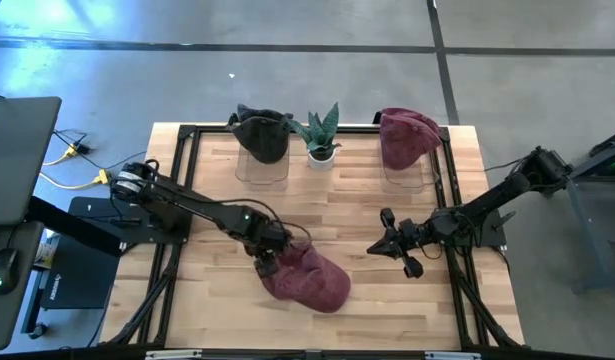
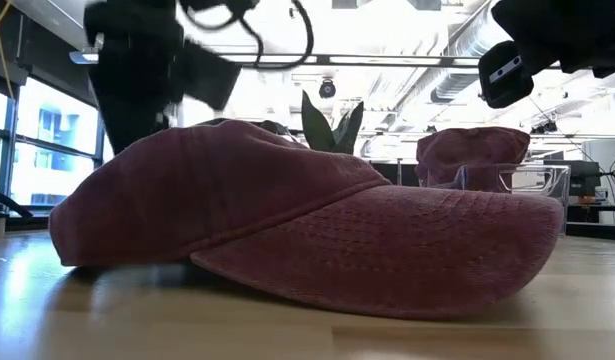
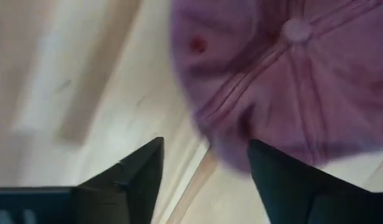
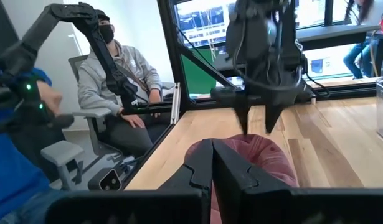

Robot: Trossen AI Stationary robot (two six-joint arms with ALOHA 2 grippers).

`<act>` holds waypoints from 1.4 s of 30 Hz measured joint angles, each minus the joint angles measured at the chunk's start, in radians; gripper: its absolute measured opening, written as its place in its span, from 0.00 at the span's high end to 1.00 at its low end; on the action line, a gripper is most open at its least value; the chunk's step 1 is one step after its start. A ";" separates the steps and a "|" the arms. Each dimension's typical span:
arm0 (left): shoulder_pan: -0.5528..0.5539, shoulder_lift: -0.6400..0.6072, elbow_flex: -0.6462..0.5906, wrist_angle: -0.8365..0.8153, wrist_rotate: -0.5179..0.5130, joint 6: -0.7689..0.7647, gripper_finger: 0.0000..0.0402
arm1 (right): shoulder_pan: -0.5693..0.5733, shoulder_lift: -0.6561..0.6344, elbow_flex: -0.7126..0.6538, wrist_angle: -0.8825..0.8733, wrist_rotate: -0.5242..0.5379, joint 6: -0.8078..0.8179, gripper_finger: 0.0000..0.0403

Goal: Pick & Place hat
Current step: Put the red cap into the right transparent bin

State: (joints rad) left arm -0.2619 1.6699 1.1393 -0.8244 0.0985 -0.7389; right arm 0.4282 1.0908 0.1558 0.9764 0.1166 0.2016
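Note:
A maroon cap [image 1: 312, 280] lies on the wood table near its near edge, brim flat on the boards [image 2: 387, 260]. My left gripper [image 1: 267, 262] hangs over the cap's left edge, open and pointing down. In the left wrist view [image 3: 207, 162] the rim of the crown [image 3: 241, 143] lies between the two fingers. The right wrist view shows that gripper [image 4: 258, 124] with its fingertips right at the top of the crown [image 4: 260, 155]. My right gripper [image 1: 375, 247] waits to the right of the cap, raised off the table, with its fingers shut [image 4: 212, 146]. My left gripper comes at the cap's crown edge [image 3: 241, 143] from above, pointing down, one finger on either side of the rim. I cannot tell whether the fingertips [image 4: 244, 127] touch the cloth. The cap lies flat on the table.
Along the far edge stand a black cap on a clear stand [image 1: 262, 135], a small potted plant [image 1: 322, 135] and a second maroon cap on a clear stand [image 1: 407, 135]. Black frame rails [image 1: 177, 200] border the table. People sit beyond the near edge.

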 joint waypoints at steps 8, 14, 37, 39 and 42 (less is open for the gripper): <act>0.000 0.000 -0.214 0.459 0.024 -0.028 0.46 | -0.001 0.000 0.000 0.006 0.048 -0.023 0.99; 0.014 0.013 -0.256 0.662 0.076 0.030 0.75 | -0.001 0.000 0.000 0.010 0.060 -0.023 1.00; 0.117 -0.054 0.558 -0.073 -0.164 0.655 1.00 | -0.001 0.000 0.000 0.006 0.072 -0.047 0.99; 0.116 -0.028 0.527 -0.016 -0.130 0.656 1.00 | -0.001 0.000 0.000 0.006 0.068 -0.046 0.98; 0.102 0.025 0.450 -0.014 -0.092 0.656 1.00 | -0.001 0.000 0.000 0.005 0.067 -0.045 0.99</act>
State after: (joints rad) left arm -0.1596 1.6952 1.5889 -0.8380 0.0067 -0.0834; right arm 0.4274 1.0904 0.1558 0.9810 0.1837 0.1566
